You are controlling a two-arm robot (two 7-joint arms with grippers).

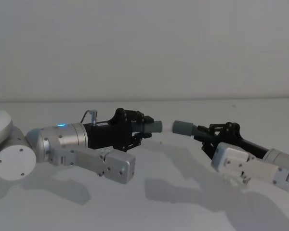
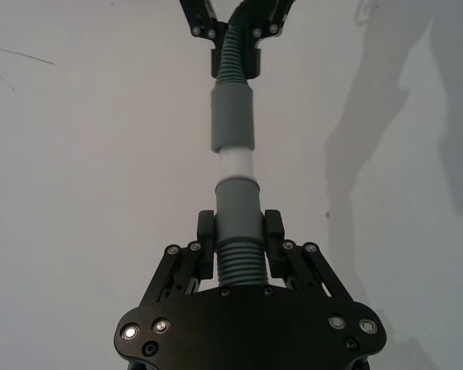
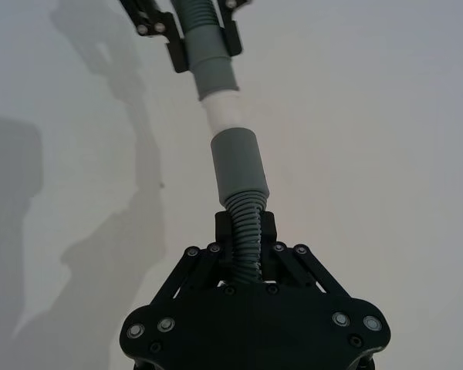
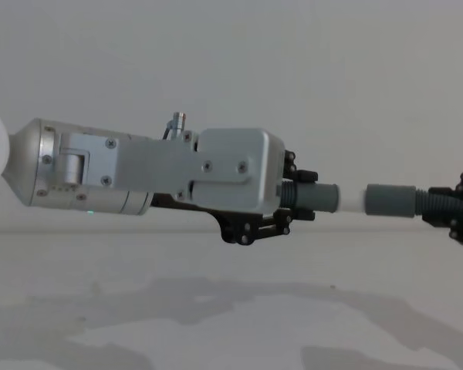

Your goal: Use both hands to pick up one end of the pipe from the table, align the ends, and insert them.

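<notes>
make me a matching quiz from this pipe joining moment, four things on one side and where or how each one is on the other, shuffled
Things:
1. left gripper
2. right gripper
3. white tip
4. table

States:
A. lies bare below, crossed by arm shadows
B. shut on the ribbed part of the pipe piece with the open grey mouth
C. spans the gap between the two grey collars
D. shut on the ribbed part of the pipe piece that carries the pale end

Pairs: 1-D, 2-B, 3-C, 4-A

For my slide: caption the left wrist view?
Left gripper feeds the pipe's white tip into the right-held collar.
</notes>
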